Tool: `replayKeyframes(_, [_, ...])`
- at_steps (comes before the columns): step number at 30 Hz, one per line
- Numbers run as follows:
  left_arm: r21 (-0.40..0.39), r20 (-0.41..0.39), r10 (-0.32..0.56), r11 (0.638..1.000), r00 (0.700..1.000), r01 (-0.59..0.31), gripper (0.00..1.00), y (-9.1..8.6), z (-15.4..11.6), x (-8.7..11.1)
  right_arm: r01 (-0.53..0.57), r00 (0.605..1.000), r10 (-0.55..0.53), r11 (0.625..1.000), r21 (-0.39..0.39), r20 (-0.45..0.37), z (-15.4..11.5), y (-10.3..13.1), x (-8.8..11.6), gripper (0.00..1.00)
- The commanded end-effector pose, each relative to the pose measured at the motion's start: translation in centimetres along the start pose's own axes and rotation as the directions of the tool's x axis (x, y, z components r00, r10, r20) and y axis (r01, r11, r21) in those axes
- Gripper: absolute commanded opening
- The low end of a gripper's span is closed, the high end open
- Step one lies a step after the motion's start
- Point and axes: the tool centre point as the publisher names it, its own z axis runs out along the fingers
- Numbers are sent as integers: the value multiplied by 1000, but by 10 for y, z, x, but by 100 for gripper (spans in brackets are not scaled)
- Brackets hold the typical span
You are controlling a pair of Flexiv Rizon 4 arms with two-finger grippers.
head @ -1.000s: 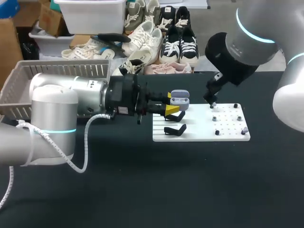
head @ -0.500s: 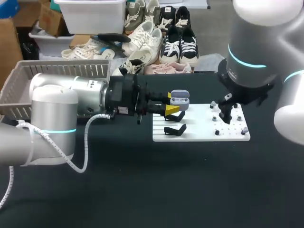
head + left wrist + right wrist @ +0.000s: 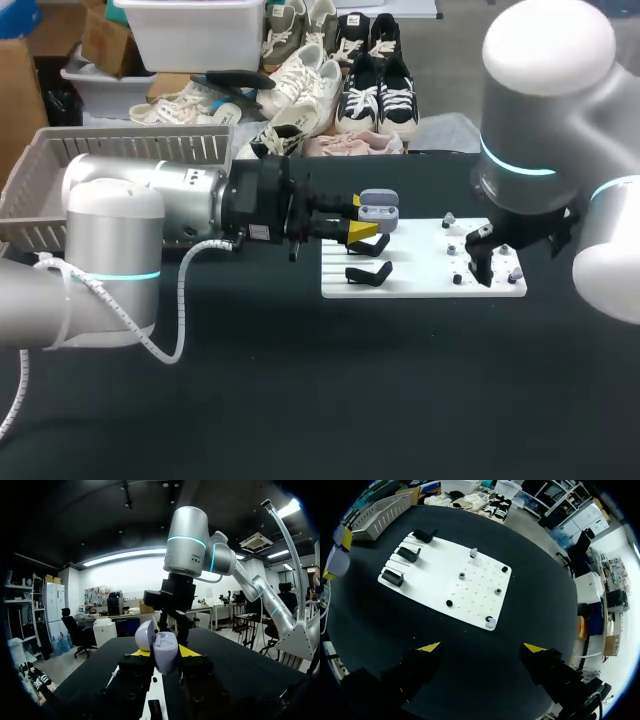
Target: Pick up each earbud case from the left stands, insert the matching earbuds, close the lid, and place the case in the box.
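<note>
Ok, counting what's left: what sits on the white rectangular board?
Three empty black stands, four small dark pegs and two pale earbud-like pieces; in the head view my right arm covers some pegs.

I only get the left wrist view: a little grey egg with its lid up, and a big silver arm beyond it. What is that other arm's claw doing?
Observer: The right claw is open and empty, hanging above a white board.
Operator: What is on that board?
Observer: Three black stands at one end, all empty, and small pegs at the other.
Operator: Where would my egg go?
Observer: Your egg is the earbud case. The head view shows a grey basket at the table's far left, behind the left arm.
</note>
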Motion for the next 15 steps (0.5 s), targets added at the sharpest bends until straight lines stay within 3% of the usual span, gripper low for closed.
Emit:
replayKeyframes(1, [-3,1,1,1000,1000,-1,0,-1,0,0,-18,1000,19,1000,-13,8,14,-1,1,100])
replayKeyframes(11, [-3,1,1,1000,1000,-1,0,-1,0,0,-34,999,35,999,-33,33,27,-4,-4,100])
replayKeyframes(15, [-3,1,1,1000,1000,-1,0,-1,0,0,-35,999,36,999,-33,38,34,-7,-7,87])
